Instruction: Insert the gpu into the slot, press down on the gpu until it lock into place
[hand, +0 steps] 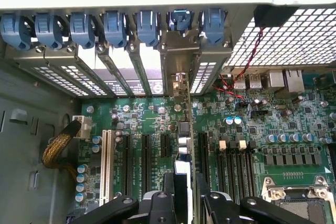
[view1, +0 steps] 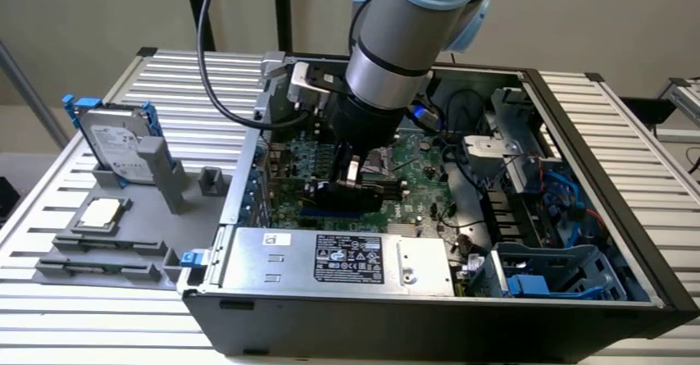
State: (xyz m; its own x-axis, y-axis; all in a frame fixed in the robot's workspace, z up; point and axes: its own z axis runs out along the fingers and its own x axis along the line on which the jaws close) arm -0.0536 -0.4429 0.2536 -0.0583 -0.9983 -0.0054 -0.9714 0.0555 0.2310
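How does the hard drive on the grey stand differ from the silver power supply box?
The hard drive stands upright in a grey stand outside the case; the power supply box lies flat inside it. The hard drive is smaller than the power supply box. Both are silver with a label.

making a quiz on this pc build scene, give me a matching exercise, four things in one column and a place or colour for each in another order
Things:
1. gpu
2. power supply box
3. hard drive
4. retention clips

Descriptions:
A. silver, labelled, along the case's near edge
B. blue, in a row above the bracket slots
C. black, under the gripper, over the motherboard
D. upright in a grey holder outside the case, on the exterior view's left

Pairs: 1-C, 2-A, 3-D, 4-B
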